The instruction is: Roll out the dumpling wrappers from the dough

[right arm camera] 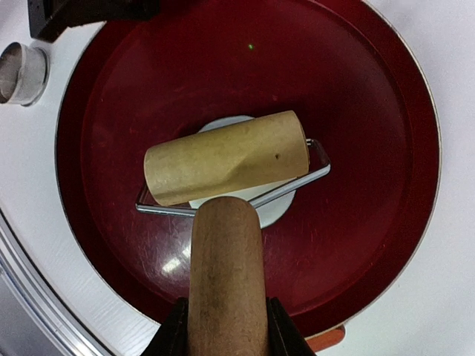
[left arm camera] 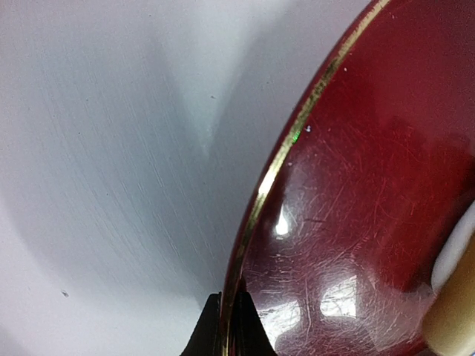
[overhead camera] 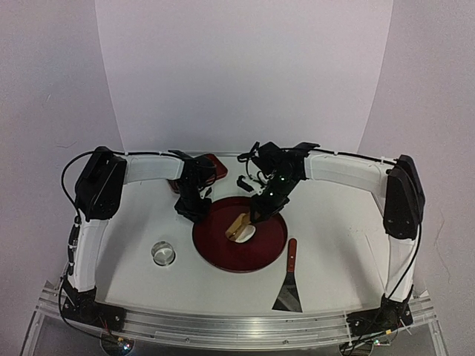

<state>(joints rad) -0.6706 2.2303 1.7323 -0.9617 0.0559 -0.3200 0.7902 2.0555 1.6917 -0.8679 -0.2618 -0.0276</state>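
Table [overhead camera: 326,245]: white, carrying everything; my two arms reach in from the near edge.
Red tray [overhead camera: 267,248]: round with a gold rim, in the middle of the table between my arms.
Roller [right arm camera: 226,157]: its pale drum lies across the tray's centre on a wire yoke, and its wooden handle runs back toward my right wrist.
Right pincer [right arm camera: 226,330]: clamped on the roller's handle, one finger on each side.
Left pincer [left arm camera: 228,326]: tips drawn together at the tray's far-left rim; I think they are nipping the gold edge to steady it, though the view is too close to be sure.
Dough [right arm camera: 274,211]: a flat white sheet on the tray floor, straight ahead of my right pincer and mostly hidden under the drum, showing past both of its long sides.
Axis: the drum lies crosswise to the handle, slightly tilted, so my stroke should run along the handle line, away from me and back.
Nearer arm: the right one, already over the dough; the left is off at the rim.
Ring cutter [overhead camera: 162,253]: on the table left of the tray, apart from it.
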